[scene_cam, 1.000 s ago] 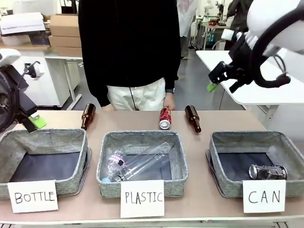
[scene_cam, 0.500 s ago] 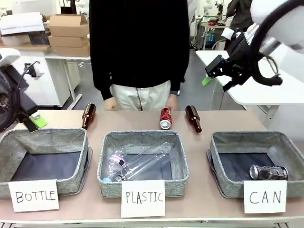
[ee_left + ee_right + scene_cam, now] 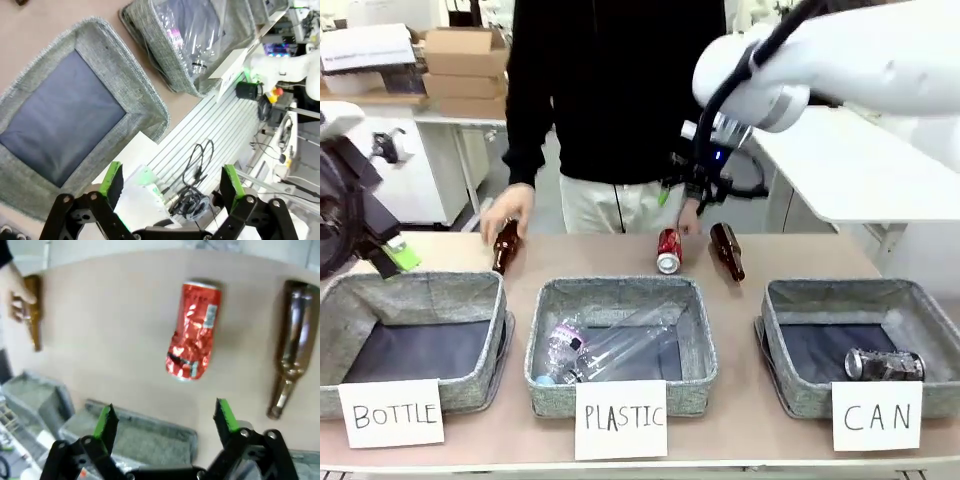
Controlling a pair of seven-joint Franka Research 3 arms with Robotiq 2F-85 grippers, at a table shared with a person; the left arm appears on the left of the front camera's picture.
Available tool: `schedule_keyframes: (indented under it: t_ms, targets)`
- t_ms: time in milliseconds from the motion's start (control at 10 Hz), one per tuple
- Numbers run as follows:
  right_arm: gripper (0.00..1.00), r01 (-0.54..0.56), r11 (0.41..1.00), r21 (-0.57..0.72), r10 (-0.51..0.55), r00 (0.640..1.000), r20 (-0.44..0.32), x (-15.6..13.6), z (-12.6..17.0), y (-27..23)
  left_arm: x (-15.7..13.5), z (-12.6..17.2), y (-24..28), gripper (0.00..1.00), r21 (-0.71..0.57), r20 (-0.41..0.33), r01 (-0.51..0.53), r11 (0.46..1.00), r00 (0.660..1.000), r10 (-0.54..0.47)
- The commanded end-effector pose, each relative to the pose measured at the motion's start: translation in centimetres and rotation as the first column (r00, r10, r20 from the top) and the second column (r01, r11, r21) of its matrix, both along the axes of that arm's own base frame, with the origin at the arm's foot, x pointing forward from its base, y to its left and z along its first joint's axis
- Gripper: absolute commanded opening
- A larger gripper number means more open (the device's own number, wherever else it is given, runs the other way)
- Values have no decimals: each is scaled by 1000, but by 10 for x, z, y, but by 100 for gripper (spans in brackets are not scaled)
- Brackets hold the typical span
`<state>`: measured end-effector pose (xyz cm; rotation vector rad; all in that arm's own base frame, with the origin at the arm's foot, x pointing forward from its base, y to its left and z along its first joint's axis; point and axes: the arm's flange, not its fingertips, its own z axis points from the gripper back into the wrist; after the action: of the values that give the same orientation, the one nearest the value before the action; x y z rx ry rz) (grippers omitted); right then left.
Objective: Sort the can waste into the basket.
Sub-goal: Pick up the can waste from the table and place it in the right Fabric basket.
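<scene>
BOTTLE sign [image 3: 388, 413], left basket [image 3: 420, 290], PLASTIC sign [image 3: 620, 418], middle basket [image 3: 620, 288], CAN sign [image 3: 877, 413], right basket [image 3: 850, 290]

Dented red can [image 3: 193, 330], brown bottle [image 3: 288, 352] beside, fingers [image 3: 106, 421] apart

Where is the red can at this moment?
Front view: the red can lies on its side on the table near the middle, just behind the PLASTIC basket, with a brown bottle to its right.
</scene>
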<state>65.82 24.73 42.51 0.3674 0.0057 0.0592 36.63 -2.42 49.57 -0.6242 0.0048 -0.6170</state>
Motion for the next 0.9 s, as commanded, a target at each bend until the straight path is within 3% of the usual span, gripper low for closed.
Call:
schedule_keyframes:
  t_ms: [0, 100, 400, 600, 800]
  targets:
    - [100, 2, 997, -74, -11, 993, -121, 36, -1, 20, -1, 1, 1, 100, 2, 14, 8, 1000, 1000, -8]
    - [100, 4, 991, -137, -26, 987, -157, 41, -32, 28, -1, 1, 1, 100, 2, 14, 8, 1000, 1000, -8]
    - [100, -8, 965, -263, -39, 985, -170, 35, -89, 33, -1, 1, 1, 100, 2, 14, 8, 1000, 1000, -8]
    - [100, -51, 973, -226, 20, 990, -139, 25, -113, 37, -1, 1, 1, 100, 2, 14, 8, 1000, 1000, -8]
    - [100, -30, 968, -250, 6, 995, -96, 23, -115, 38, -1, 1, 1, 100, 2, 14, 8, 1000, 1000, -8]
